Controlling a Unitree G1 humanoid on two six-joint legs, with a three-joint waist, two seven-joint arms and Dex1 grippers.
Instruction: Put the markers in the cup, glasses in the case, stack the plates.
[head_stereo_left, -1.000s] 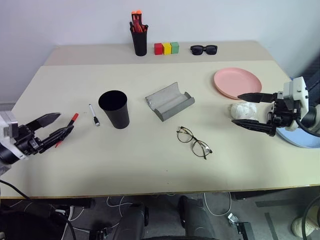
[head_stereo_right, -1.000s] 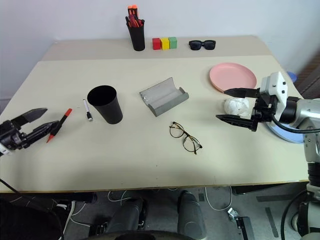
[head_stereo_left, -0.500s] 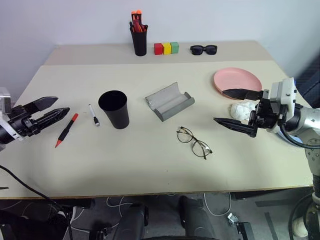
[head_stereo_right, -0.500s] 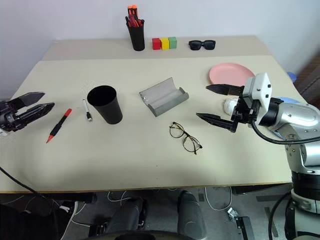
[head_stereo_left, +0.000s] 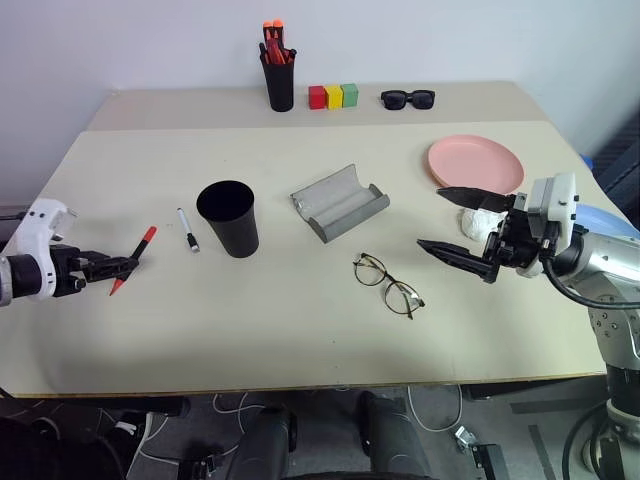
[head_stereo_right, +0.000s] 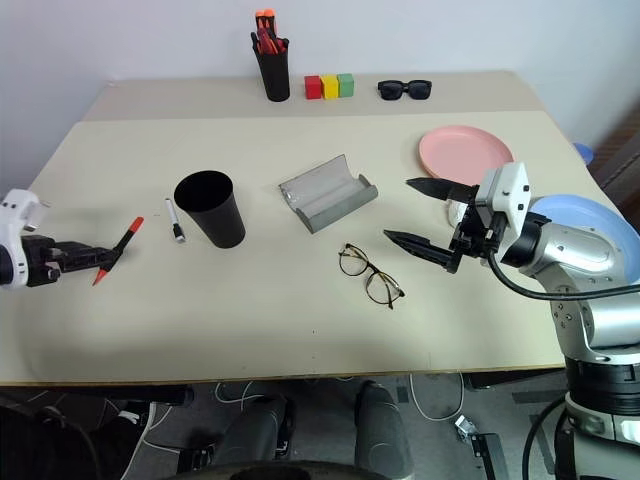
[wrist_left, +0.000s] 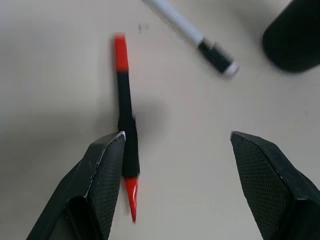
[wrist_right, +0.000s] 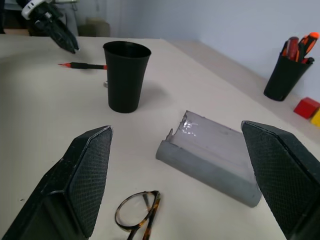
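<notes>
We find the black marker with the red cap (wrist_left: 124, 105) lying flat on the desk (head_stereo_left: 300, 320), well to the left of the black cup (head_stereo_left: 229, 217); the white marker (head_stereo_left: 187, 229) lies between them, just beside the cup. The left wrist view shows what the head views do not: the left gripper (head_stereo_left: 112, 268) is still above the black marker, jaws apart and nothing clamped. The right wrist view shows the open grey case (wrist_right: 212, 157) with the glasses (wrist_right: 137, 216) nearer that gripper. The right gripper (head_stereo_right: 420, 215) hangs spread wide and empty, right of the case, above the desk. Compared with a second ago, the left gripper has dropped toward the marker and rolled; the right gripper has moved in from the pink plate (head_stereo_left: 476, 164) toward the glasses.
</notes>
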